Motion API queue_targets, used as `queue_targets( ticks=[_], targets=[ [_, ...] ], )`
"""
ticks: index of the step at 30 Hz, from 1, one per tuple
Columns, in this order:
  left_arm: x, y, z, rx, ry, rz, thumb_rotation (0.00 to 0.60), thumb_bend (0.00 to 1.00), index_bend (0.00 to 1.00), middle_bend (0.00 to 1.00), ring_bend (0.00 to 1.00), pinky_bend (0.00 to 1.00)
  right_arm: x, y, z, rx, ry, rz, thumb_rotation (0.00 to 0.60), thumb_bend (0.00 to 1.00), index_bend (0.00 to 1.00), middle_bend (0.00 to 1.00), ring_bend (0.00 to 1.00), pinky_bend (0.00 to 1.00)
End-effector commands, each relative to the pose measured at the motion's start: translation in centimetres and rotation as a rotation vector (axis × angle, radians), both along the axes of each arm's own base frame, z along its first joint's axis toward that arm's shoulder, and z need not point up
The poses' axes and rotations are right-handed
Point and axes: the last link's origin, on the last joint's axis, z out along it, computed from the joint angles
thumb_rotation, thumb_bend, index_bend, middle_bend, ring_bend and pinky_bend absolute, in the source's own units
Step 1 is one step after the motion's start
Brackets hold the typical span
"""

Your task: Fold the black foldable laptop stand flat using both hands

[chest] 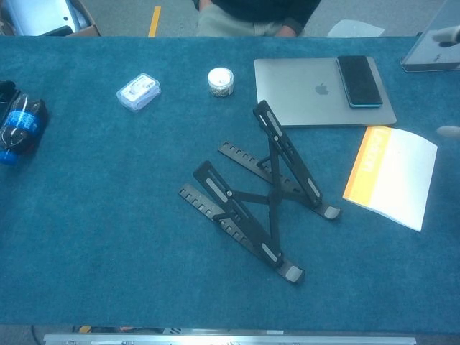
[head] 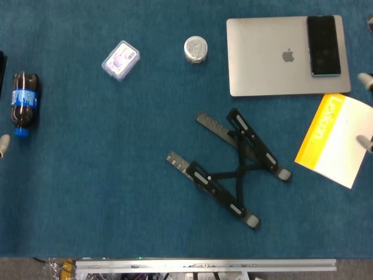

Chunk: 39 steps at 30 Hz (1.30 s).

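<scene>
On blue cloth table (head: 116, 175): stand (head: 233, 169), unfolded.

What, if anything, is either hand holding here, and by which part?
Nothing is held. The laptop stand lies untouched, propped open; only fingertips of the right hand and left hand show at the frame edges.

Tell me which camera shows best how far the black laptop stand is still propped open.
The chest view: there the laptop stand is seen at an angle, so its raised arms stand clear of the base rails. The head view looks straight down on it, flattening it to a crossed outline that hides the height.
</scene>
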Motion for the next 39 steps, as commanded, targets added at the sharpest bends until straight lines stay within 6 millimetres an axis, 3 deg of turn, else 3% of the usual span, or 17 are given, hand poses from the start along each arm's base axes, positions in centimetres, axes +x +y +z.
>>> queue_targets(
  ticks=[1, 9, 15, 23, 39],
  targets=[
    [0.0, -0.1, 0.1, 0.003, 0.000, -0.001, 0.600, 0.25, 0.00, 0.00, 0.00, 0.00, 1.8, -0.3, -1.1, 0.050, -0.014, 0.067, 0.600, 0.00, 0.12, 0.18, 0.05, 0.17],
    [0.1, -0.4, 0.8, 0.015, 0.003, -0.009, 0.600, 0.25, 0.00, 0.00, 0.00, 0.00, 6.3, -0.3, -5.2, 0.204, -0.025, 0.236, 0.600, 0.00, 0.11, 0.16, 0.04, 0.17],
    [0.1, -0.8, 1.4, 0.027, 0.002, -0.013, 0.600, 0.25, 0.00, 0.00, 0.00, 0.00, 8.2, 0.6, -8.3, 0.276, 0.055, 0.363, 0.600, 0.00, 0.04, 0.10, 0.00, 0.12],
    [-0.5, -1.0, 1.7, 0.031, -0.005, -0.001, 0.600, 0.25, 0.00, 0.00, 0.00, 0.00, 8.6, 1.6, -10.7, 0.248, 0.166, 0.475, 0.600, 0.00, 0.00, 0.00, 0.00, 0.00],
    [-1.0, -0.4, 1.2, 0.012, -0.013, 0.001, 0.600, 0.25, 0.00, 0.00, 0.00, 0.00, 8.1, 3.0, -14.6, 0.217, 0.257, 0.658, 0.600, 0.00, 0.00, 0.00, 0.00, 0.00]
  ],
)
